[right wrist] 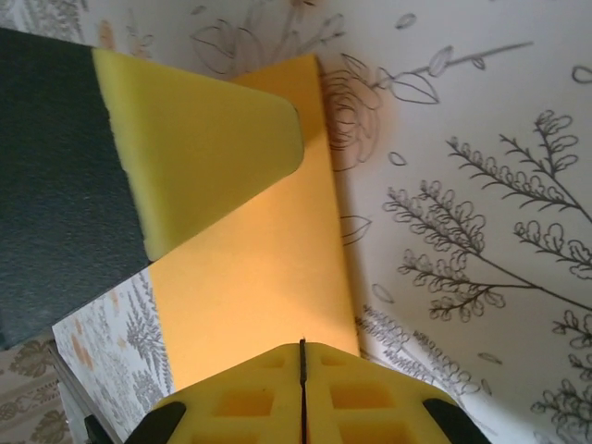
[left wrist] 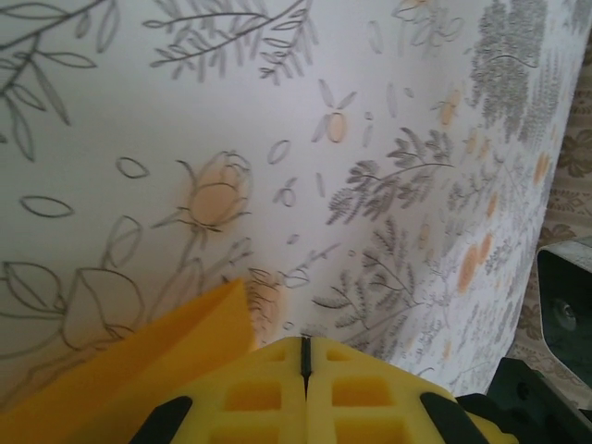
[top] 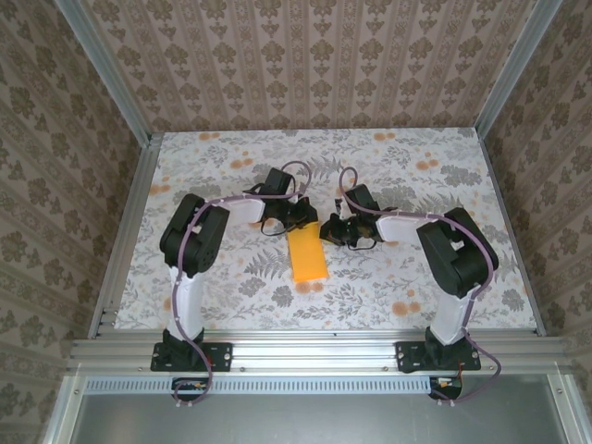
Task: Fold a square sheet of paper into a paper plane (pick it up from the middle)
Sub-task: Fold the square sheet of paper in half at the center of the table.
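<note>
The square sheet of paper [top: 307,257] lies on the table as a narrow orange-yellow rectangle, folded, its long side running away from the arms. Both grippers meet at its far end. My left gripper [top: 302,222] is shut; in the left wrist view its yellow fingertips [left wrist: 304,346] are pressed together, with the paper [left wrist: 148,365] just to their left and not between them. My right gripper [top: 329,229] is shut too; its tips [right wrist: 302,346] sit at the paper's [right wrist: 264,268] edge. The left gripper's finger [right wrist: 199,139] rests over the paper's far part.
A floral tablecloth [top: 416,277] covers the table. Aluminium rails [top: 314,350] run along the front and sides, and patterned walls [top: 305,65] close in the back and both sides. Open cloth lies left, right and behind the paper.
</note>
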